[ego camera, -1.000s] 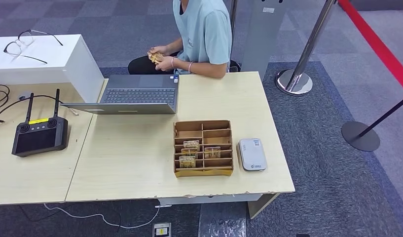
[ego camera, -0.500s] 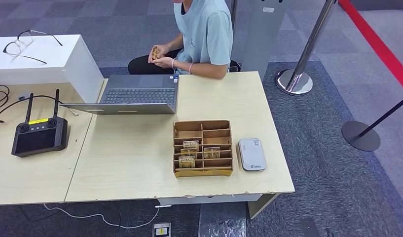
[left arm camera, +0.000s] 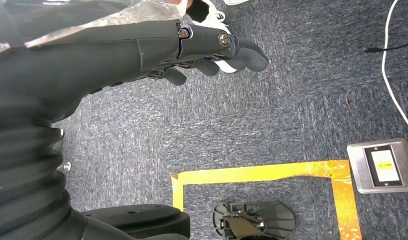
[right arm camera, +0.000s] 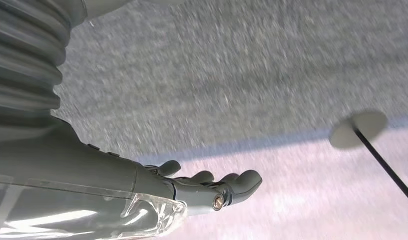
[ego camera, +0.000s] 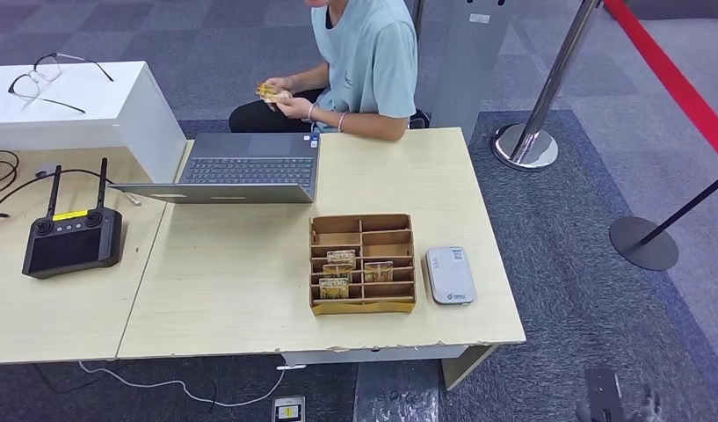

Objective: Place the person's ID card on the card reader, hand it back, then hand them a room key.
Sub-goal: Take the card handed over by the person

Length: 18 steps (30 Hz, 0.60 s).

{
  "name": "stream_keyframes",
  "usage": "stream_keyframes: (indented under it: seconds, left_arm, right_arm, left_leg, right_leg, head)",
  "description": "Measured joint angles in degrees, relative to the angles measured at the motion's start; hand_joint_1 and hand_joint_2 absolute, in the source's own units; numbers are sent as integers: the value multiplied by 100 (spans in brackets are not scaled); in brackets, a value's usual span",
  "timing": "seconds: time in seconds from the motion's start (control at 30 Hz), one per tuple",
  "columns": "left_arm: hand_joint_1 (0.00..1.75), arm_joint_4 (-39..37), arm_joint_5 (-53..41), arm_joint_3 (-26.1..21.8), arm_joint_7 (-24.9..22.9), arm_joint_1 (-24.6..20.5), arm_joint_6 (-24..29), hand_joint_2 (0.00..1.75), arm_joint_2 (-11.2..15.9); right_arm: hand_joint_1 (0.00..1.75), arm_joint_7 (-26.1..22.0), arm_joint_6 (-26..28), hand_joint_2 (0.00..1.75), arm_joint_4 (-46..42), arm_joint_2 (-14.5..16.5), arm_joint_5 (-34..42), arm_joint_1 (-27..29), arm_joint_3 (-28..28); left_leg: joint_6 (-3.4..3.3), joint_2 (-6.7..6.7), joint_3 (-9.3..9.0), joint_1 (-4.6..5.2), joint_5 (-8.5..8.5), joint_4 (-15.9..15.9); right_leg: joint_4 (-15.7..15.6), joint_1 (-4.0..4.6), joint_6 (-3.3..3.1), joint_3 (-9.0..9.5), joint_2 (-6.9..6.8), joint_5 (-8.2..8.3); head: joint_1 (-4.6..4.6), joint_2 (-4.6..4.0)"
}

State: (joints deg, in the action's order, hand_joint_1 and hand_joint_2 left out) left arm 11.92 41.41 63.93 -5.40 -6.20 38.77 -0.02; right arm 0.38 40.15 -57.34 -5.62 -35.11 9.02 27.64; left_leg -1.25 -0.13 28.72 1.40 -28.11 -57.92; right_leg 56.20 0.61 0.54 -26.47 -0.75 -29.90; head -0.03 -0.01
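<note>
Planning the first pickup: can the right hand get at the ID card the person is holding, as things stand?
Probably not yet. The right hand hangs open over the carpet, while the person's hands hold the ID card beyond the table's far edge, behind the laptop. The card would need offering across.

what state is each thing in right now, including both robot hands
left robot hand: empty, hanging over the carpet
right robot hand: empty, fingers apart
ID card: held in the person's hands
card reader: flat on the table, nothing on it
key box: upright cards in some slots
laptop: open
</note>
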Motion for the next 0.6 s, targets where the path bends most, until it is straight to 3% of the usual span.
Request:
stream_keyframes:
  seconds: [0.2, 0.6]
  left_arm:
    - [0, -1, -4, 0, -41, -1, 0, 175, 0]
    - [0, 1, -1, 0, -17, -2, 0, 175, -2]
  right_arm:
    - [0, 343, 2, 175, -1135, 87, -482, 184, 423]
    - [0, 325, 0, 175, -2627, 237, -321, 383, 865]
  left_leg:
    - [0, 1, 0, 1, 0, -1]
    - [0, 2, -2, 1, 0, -1]
  right_leg:
    - [0, -1, 0, -1, 0, 0]
    - [0, -1, 0, -2, 1, 0]
  head:
    - [0, 1]
    - [-1, 1]
